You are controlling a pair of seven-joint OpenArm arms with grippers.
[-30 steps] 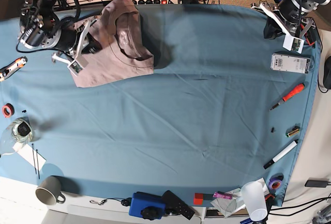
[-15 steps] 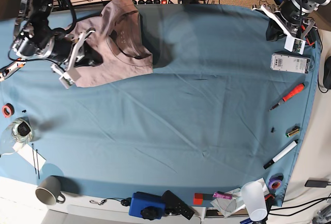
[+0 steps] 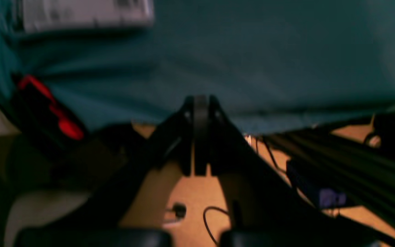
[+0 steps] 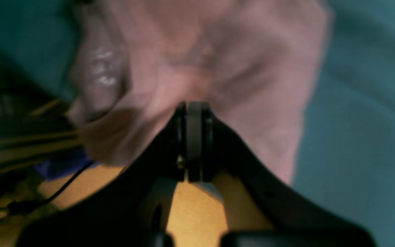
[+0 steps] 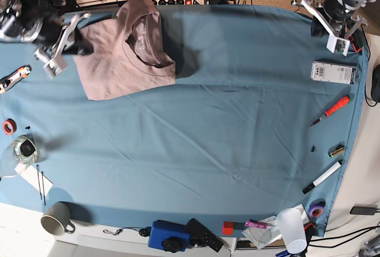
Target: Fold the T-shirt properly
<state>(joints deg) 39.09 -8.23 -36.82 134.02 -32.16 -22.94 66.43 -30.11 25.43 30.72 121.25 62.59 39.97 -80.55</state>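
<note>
T-shirt lying in the upper left of the base view as a compact pink-beige bundle, collar face up, lower edge slanting, upper part reaching the far edge of the blue table cloth. Looks close to done as a fold, though not quite square, so probably worth treating the step in hand as tidying and letting go cleanly. Right gripper at the bundle's left side in the base view, seemingly just off the fabric, fingers pressed together with no cloth seen between them in the blurred wrist view; shirt filling the frame beyond the tips. Best to lift straight away from that left edge without dragging a layer. For squaring the slanted hem, better to part the fingers first, come in low at the lower left corner, pinch every layer together and pull gently outward, not upward. Left gripper parked over the cloth's edge in the upper right of the base view, fingers together and empty, well apart from the shirt; fine to leave there. Worth minding the white labelled box and the red-handled tool on the right side if that arm swings in.
</note>
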